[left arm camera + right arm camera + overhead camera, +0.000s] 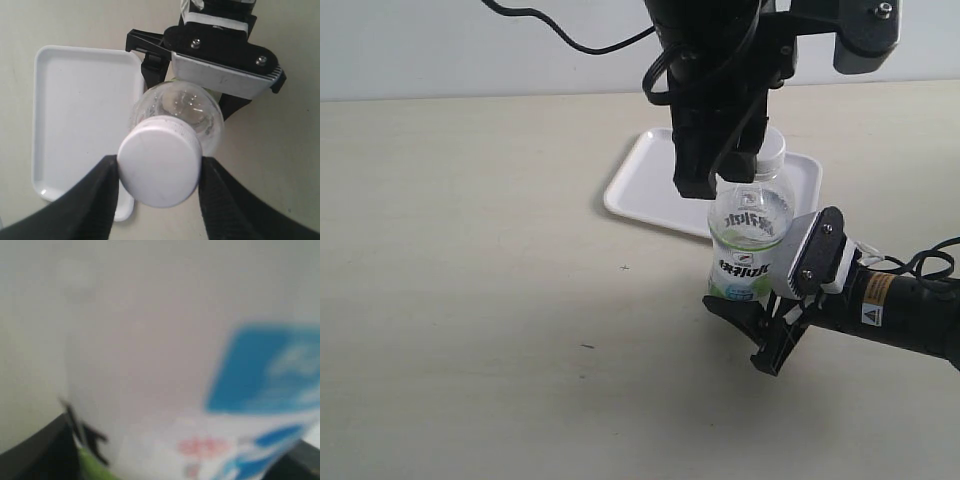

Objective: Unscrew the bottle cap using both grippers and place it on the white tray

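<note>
Beside the white tray (630, 190), left gripper (159, 176) pinches the half-hidden bottle cap (160, 162), right gripper (752, 288) clamps the bottle (750, 222).

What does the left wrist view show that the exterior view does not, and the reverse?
Left wrist only: the flat top of the bottle cap, with the fingers of the left gripper against its two sides. Exterior only: the label of the bottle, the bottle standing upright on the table, and the yellow warning sticker behind the right gripper. Both: the white tray beside the bottle, and the right gripper clamped around the bottle's body.
</note>
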